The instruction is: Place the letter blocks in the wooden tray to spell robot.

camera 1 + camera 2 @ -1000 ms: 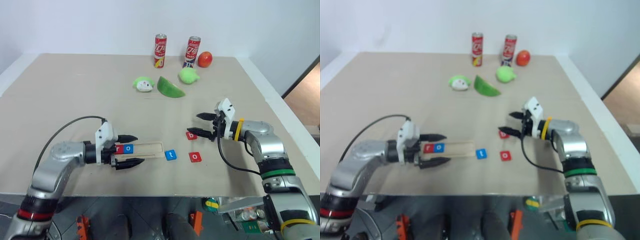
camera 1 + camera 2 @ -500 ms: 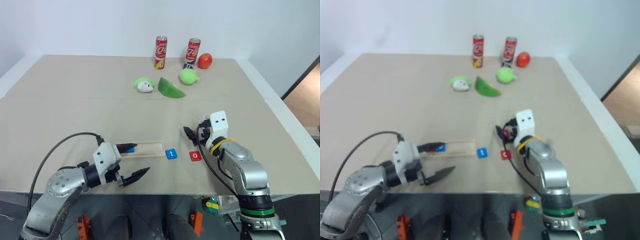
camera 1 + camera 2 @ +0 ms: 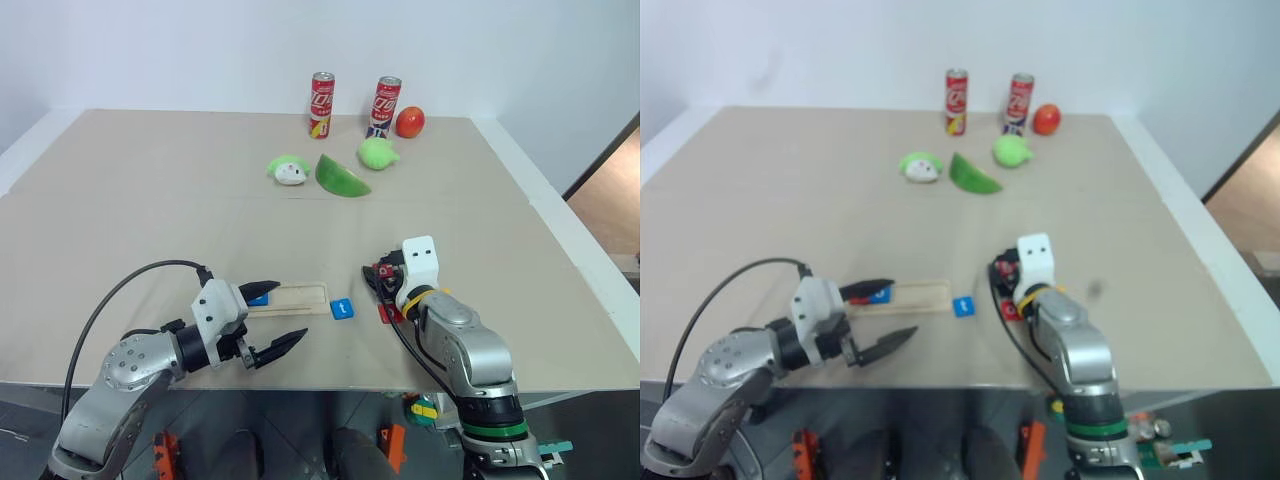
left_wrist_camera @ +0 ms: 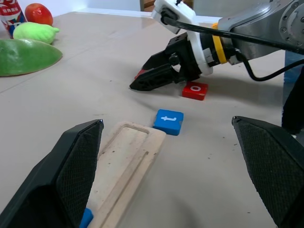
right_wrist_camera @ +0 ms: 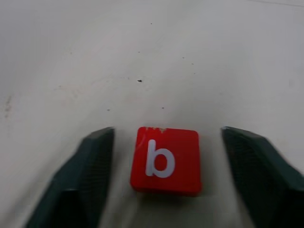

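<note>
Right gripper [image 5: 164, 175] has dropped over the red b block [image 5: 165, 160] near the tabletop's front edge, jaws open astride it, left gripper [image 3: 272, 318] wide beside the wooden tray [image 3: 295, 297]; off-centre closing could skid it.

On your counter [image 3: 790, 190]: wooden tray [image 3: 910, 294] near the front edge, with a red and a blue letter block [image 3: 878, 294] at its left end. Blue block [image 3: 962, 306] lies just right of the tray. Left gripper [image 3: 880, 318] spread wide. Right gripper [image 3: 1002, 280] lowered over red blocks. Two cans [image 3: 956, 100], tomato [image 3: 1046, 118], green items at the back.
</note>
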You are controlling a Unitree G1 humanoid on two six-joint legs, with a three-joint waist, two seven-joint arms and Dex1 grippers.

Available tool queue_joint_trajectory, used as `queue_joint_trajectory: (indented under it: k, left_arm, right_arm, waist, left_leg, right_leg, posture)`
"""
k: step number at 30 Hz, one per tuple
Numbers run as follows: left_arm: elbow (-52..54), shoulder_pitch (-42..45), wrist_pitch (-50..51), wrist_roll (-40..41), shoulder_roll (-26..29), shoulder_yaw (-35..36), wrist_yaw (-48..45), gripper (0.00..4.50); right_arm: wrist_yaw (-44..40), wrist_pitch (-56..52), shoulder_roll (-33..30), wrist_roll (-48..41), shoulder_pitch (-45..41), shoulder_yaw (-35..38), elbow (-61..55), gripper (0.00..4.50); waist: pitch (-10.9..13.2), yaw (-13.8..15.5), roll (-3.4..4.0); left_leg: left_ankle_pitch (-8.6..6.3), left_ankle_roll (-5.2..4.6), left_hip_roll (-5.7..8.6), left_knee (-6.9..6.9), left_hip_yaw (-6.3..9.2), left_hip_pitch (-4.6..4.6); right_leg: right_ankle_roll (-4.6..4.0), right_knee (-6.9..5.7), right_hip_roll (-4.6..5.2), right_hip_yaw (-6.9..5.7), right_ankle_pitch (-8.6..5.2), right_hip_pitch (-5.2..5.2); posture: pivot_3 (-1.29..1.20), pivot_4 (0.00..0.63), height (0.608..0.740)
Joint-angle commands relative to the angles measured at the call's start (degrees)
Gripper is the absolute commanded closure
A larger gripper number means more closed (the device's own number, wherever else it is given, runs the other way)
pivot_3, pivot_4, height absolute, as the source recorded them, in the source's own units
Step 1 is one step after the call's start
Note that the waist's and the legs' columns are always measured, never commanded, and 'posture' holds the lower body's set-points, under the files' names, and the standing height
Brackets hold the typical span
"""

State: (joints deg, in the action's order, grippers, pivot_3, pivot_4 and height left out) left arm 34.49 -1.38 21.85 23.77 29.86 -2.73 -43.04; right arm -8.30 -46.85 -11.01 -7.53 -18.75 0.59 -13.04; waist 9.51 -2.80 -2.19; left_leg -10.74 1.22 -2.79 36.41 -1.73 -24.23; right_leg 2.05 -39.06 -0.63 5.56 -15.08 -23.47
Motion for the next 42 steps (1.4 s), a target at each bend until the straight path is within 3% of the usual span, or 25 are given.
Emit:
queue_joint_trajectory:
  k: [1, 3, 4, 13, 20, 21, 27, 28, 29, 31, 33, 35, 38, 42]
  left_arm:
    - [1.92, 0.80, -0.08, 1.14, 0.11, -0.24, 0.20, 0.00]
    - [1.82, 0.70, 0.07, 1.37, 0.18, -0.32, 0.18, 0.00]
    - [1.77, 0.66, 0.15, 1.47, 0.23, -0.35, 0.14, 0.00]
    - [1.57, 0.30, 0.24, 2.04, 0.81, -0.54, -0.53, 0.00]
    - [1.45, 0.35, 0.29, 2.36, 1.22, -1.07, -1.03, 0.00]
    - [1.41, 0.38, 0.31, 2.44, 1.24, -1.14, -1.15, 0.00]
    - [0.97, 0.67, 0.05, 2.30, 1.31, -1.38, -1.72, 0.00]
    - [0.89, 0.70, -0.01, 2.29, 1.28, -1.41, -1.74, 0.00]
    - [0.69, 0.85, -0.18, 2.18, 1.24, -1.53, -1.82, 0.00]
    - [0.04, 1.59, -1.05, 1.74, 1.24, -2.05, -2.52, 0.00]
    - [-0.64, 2.39, -1.98, 1.55, 1.11, -2.45, -3.33, 0.00]
    - [-1.43, 3.20, -3.07, 1.36, 1.02, -2.85, -4.35, 0.00]
    - [-2.69, 4.55, -4.76, 0.69, 1.14, -3.83, -5.94, 0.00]
    - [-3.38, 5.24, -5.41, 0.38, 1.55, -4.18, -6.49, 0.00]
  right_arm:
    - [1.83, -3.34, 0.52, 0.03, 1.47, 1.31, -3.65, 2.48]
    - [2.81, -5.04, 0.77, -0.02, 2.06, 1.90, -5.95, 3.19]
    - [3.14, -6.10, 0.58, 0.12, 2.33, 2.03, -7.31, 3.28]
    - [4.18, -15.14, -0.11, -0.65, 7.57, 4.00, -20.26, 3.28]
    - [7.45, -14.71, 4.94, -0.20, 8.88, 6.01, -20.42, 3.28]
    - [7.85, -14.27, 5.32, -0.02, 8.52, 6.31, -20.48, 2.27]
    - [6.99, -16.09, 4.89, -2.37, 2.80, 11.09, -21.68, 0.20]
    - [6.00, -17.16, 3.70, -3.10, 1.24, 11.93, -21.79, 0.03]
    - [3.18, -19.01, 1.13, -5.26, -1.22, 13.82, -21.09, 0.03]
    - [-13.22, -16.01, -11.42, -12.06, -6.13, 16.01, -12.52, 0.03]
    - [-27.56, -5.21, -23.58, -11.74, -7.00, 11.46, -3.14, 0.03]
    - [-41.64, 7.21, -30.78, -10.20, -7.65, 5.58, 5.82, 0.03]
    - [-61.78, 25.38, -34.84, -8.78, -12.43, -1.03, 23.58, 0.03]
    - [-73.74, 45.74, -34.91, -2.21, -21.04, -7.58, 43.99, 0.03]
  waist:
    - [0.00, 0.00, -0.01]
    - [0.00, 0.00, -0.01]
    - [0.00, 0.00, -0.01]
    - [0.00, 0.02, -0.01]
    - [0.00, -0.05, 0.00]
    - [0.00, -0.06, 0.00]
    - [0.01, -0.08, 0.01]
    - [0.02, -0.09, 0.01]
    - [0.02, -0.09, 0.01]
    - [0.33, -0.12, 0.22]
    - [0.44, 0.06, 0.33]
    - [0.43, 0.08, 0.29]
    - [0.45, -0.38, 0.23]
    - [0.71, -0.85, 0.55]
  left_leg:
    - [0.00, 0.00, 0.00, 0.00, 0.01, 0.00]
    - [0.00, 0.00, 0.01, 0.00, 0.01, 0.00]
    - [0.00, 0.01, 0.01, -0.01, 0.02, -0.01]
    - [-0.01, 0.02, 0.00, -0.08, 0.09, -0.06]
    - [-0.02, 0.02, -0.04, -0.10, 0.11, -0.05]
    - [-0.02, 0.02, -0.05, -0.10, 0.10, -0.05]
    - [-0.02, 0.02, -0.04, -0.10, 0.01, -0.12]
    - [-0.02, 0.02, -0.01, -0.10, 0.01, -0.12]
    - [-0.02, 0.02, 0.01, -0.10, 0.02, -0.13]
    - [-0.02, 0.02, 0.02, -0.11, 0.03, -0.15]
    - [0.02, -0.05, 0.14, -0.08, -0.16, -0.16]
    - [-0.05, -0.15, 0.17, -0.11, -0.15, -0.10]
    - [-0.17, -0.32, 0.00, -0.24, -0.17, -0.07]
    - [-0.29, -0.53, -0.01, -0.29, -0.26, -0.08]
  right_leg:
    - [0.00, 0.00, 0.00, 0.01, 0.00, 0.00]
    - [0.02, 0.01, 0.01, 0.03, -0.02, -0.01]
    - [0.02, 0.01, 0.02, 0.03, -0.03, -0.01]
    - [-0.01, 0.02, 0.03, 0.04, -0.09, -0.10]
    - [-0.07, 0.02, 0.00, 0.03, -0.10, -0.13]
    - [-0.07, 0.02, 0.01, 0.03, -0.10, -0.13]
    - [-0.05, 0.04, 0.09, 0.13, -0.10, -0.22]
    - [-0.05, 0.05, 0.08, 0.13, -0.10, -0.21]
    - [-0.05, 0.05, 0.08, 0.12, -0.10, -0.22]
    - [-0.05, 0.06, 0.07, 0.10, -0.10, -0.23]
    - [0.02, 0.20, 0.18, 0.12, -0.07, -0.13]
    - [0.05, 0.37, 0.17, 0.02, -0.12, 0.04]
    - [0.06, 0.72, -0.03, 0.02, -0.01, 0.14]
    - [0.29, 0.75, -0.08, 0.11, 0.11, 0.09]
  posture:
    - [0.00, 0.150, 0.740]
    - [0.00, 0.150, 0.740]
    - [0.00, 0.150, 0.740]
    - [0.00, 0.150, 0.740]
    - [0.00, 0.150, 0.740]
    - [0.00, 0.150, 0.740]
    - [0.00, 0.150, 0.740]
    - [0.00, 0.150, 0.740]
    - [0.00, 0.150, 0.740]
    - [0.00, 0.150, 0.740]
    - [0.00, 0.150, 0.740]
    - [0.00, 0.150, 0.740]
    - [0.00, 0.150, 0.740]
    - [0.00, 0.150, 0.740]
